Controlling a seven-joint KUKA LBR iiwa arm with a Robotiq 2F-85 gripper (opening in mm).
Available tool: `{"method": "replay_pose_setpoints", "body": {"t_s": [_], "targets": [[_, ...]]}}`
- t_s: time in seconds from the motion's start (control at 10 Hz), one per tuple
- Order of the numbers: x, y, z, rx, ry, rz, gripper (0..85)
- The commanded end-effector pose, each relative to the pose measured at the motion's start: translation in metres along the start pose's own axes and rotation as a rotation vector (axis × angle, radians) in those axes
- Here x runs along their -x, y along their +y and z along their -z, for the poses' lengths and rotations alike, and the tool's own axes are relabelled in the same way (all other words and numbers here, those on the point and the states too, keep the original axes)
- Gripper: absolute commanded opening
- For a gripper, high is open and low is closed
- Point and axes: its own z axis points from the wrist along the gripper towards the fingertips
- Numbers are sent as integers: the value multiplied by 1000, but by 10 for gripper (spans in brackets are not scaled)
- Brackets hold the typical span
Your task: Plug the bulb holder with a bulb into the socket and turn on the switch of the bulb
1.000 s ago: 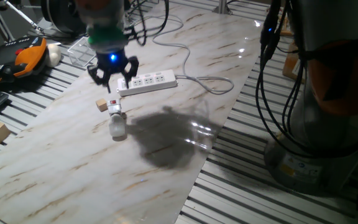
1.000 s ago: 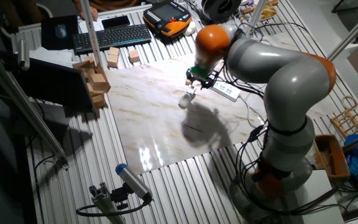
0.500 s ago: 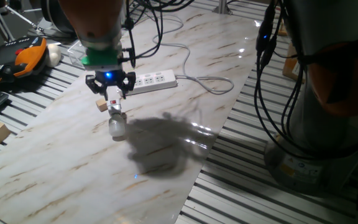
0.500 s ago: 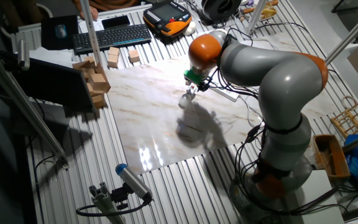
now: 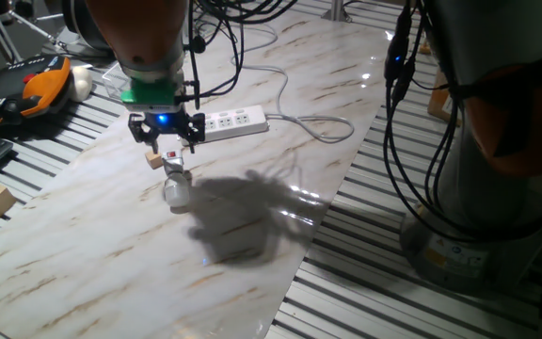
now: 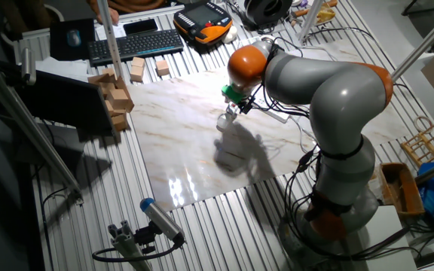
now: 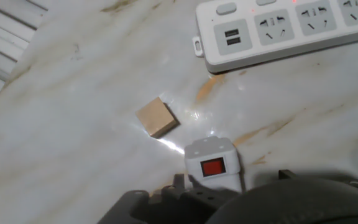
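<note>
**Tool low over bulb holder, socket strip close by**

Lying on its side on the marbled bench [image 5: 280,113]: the bulb holder [image 7: 213,163], a small white box with rounded corners and a red rectangular switch [image 7: 212,167] on the upward face. Joined to a short frosted white bulb [image 5: 177,190], rounded and faintly glossy, pointing toward 6 o'clock in one fixed view. Holder mostly visible there under the tool [image 5: 167,137], bulb fully visible below it.

Hanging directly above the holder, fingers [image 5: 144,129] spread to either side, dark and splayed, a blue light glowing at the wrist. Jaws apart, not closed on anything; contact with the holder not discernible.

At 10 o'clock from the holder in the hand view, just beside but apart: a small tan wooden cube [image 7: 157,117]. At 12 to 1 o'clock, near but not touching: the socket [image 7: 284,31], a long white strip with a row of outlets, a pair of USB ports near its end, and a white cord [image 5: 313,127] trailing off across the bench.

In the other fixed view, grey arm with orange joint [image 6: 246,65] bent over the bench, tool down at the white holder and bulb; detail there too small to read.
</note>
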Motion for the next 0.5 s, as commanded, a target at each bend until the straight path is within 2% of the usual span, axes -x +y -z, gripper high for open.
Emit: {"method": "replay_pose_setpoints", "body": {"t_s": [0.0,0.2,0.4], "targets": [[0,0,-4,8,-1,-1,680],[-1,0,-10,24,1,-6,680],[-2,-1,-12,40,-22,-22,680]]}}
